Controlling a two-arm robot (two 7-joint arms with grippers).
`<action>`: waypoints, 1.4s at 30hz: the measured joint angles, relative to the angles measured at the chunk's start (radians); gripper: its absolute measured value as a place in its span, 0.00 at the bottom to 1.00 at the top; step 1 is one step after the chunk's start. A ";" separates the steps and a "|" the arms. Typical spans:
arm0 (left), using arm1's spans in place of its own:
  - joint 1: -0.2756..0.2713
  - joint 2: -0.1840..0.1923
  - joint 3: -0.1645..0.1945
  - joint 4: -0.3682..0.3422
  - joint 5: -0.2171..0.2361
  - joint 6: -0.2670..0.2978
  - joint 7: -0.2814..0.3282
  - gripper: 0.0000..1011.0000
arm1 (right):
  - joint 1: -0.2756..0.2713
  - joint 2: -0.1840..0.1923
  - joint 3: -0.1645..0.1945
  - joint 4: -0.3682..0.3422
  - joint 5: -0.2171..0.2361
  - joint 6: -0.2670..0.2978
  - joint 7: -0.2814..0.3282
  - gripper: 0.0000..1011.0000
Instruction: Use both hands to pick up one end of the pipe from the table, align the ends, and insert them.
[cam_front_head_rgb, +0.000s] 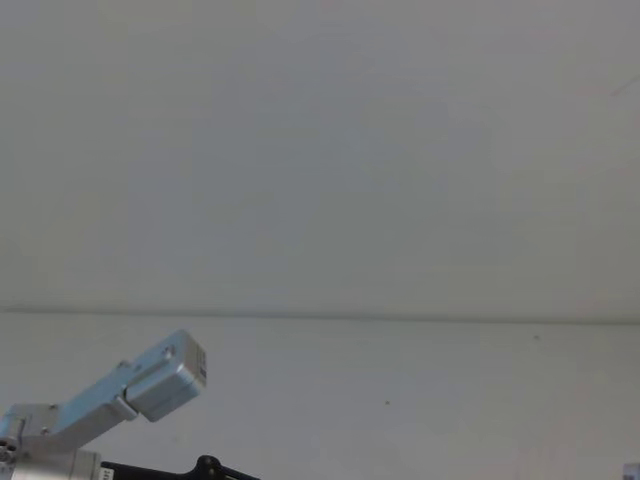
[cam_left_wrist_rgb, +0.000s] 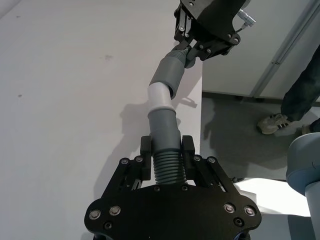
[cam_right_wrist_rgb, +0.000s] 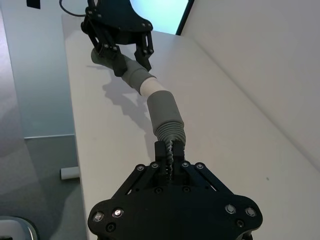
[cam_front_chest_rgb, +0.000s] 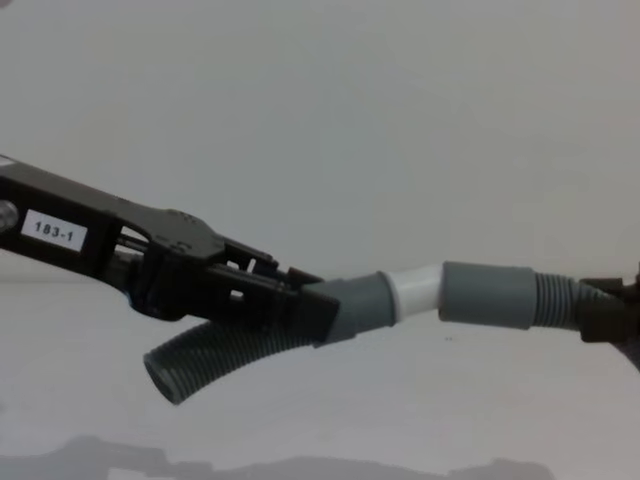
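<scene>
Your left gripper (cam_left_wrist_rgb: 166, 150) and right gripper (cam_right_wrist_rgb: 170, 150) read as hard black plates with a dull satin sheen, dotted with shiny metal screw heads (cam_left_wrist_rgb: 114, 210). The left hose piece (cam_front_chest_rgb: 220, 355) and right hose piece (cam_front_chest_rgb: 555, 300) look like matt dark grey flexible plastic, ribbed along the body. Their cuffs (cam_front_chest_rgb: 485, 293) are smooth with a faint sheen, and the spigot tip (cam_front_chest_rgb: 415, 290) is smooth white plastic. Beneath them the table (cam_right_wrist_rgb: 225, 125) is plain matt white, and at near left the arm link (cam_front_head_rgb: 165, 378) looks like silvery satin metal.
</scene>
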 joint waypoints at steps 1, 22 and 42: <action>-0.001 0.000 0.001 0.001 -0.001 0.000 0.000 0.32 | 0.001 0.001 -0.001 0.001 0.006 -0.001 0.004 0.06; -0.045 -0.002 0.045 0.039 -0.014 -0.007 -0.053 0.32 | 0.032 0.024 -0.019 0.012 0.067 -0.019 0.073 0.06; -0.079 0.026 0.073 0.047 -0.027 -0.005 -0.101 0.32 | 0.071 0.077 -0.044 0.015 0.100 -0.042 0.179 0.05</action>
